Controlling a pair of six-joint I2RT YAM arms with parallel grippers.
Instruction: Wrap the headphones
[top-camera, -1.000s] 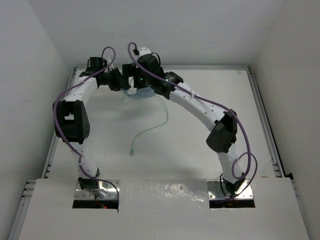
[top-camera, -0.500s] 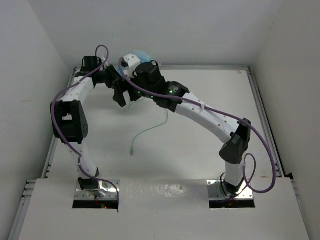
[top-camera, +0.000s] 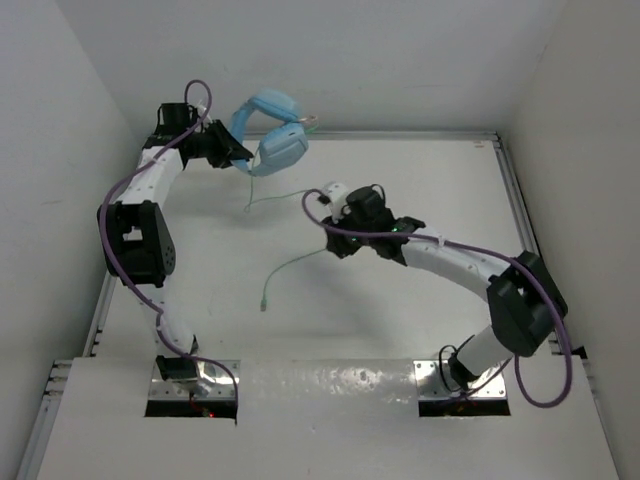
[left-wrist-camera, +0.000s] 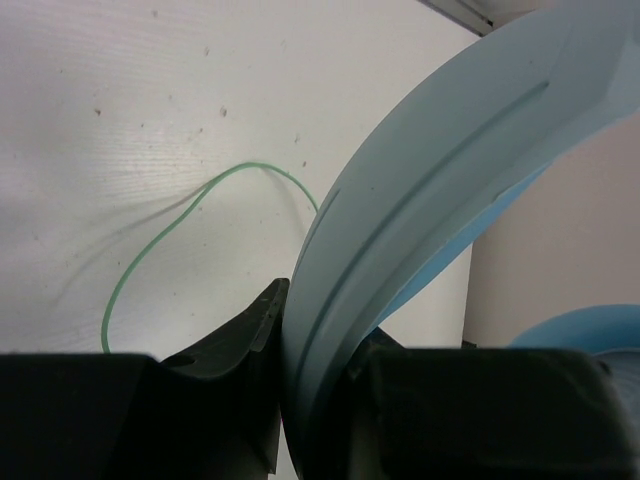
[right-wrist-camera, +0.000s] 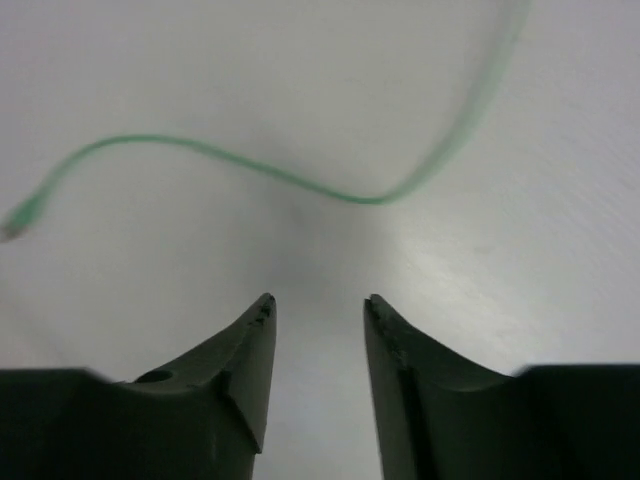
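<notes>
Left gripper (left-wrist-camera: 318, 335) clamps the headband (left-wrist-camera: 420, 200) of the headphones (top-camera: 268, 130), raised over the far-left corner of the table (top-camera: 430, 180). Right gripper (right-wrist-camera: 318, 300), jaws narrowly parted and empty, hovers above the trailing pale green cable (right-wrist-camera: 250, 165).

This looks like a robotics lab test cell. A bare white tabletop (top-camera: 350, 330) is boxed in by plain white walls (top-camera: 400, 60). A left arm (top-camera: 135, 240) and a right arm (top-camera: 450, 262) are bolted onto metal plates (top-camera: 190, 385) at its near edge, and metal rails run along the other three sides.
</notes>
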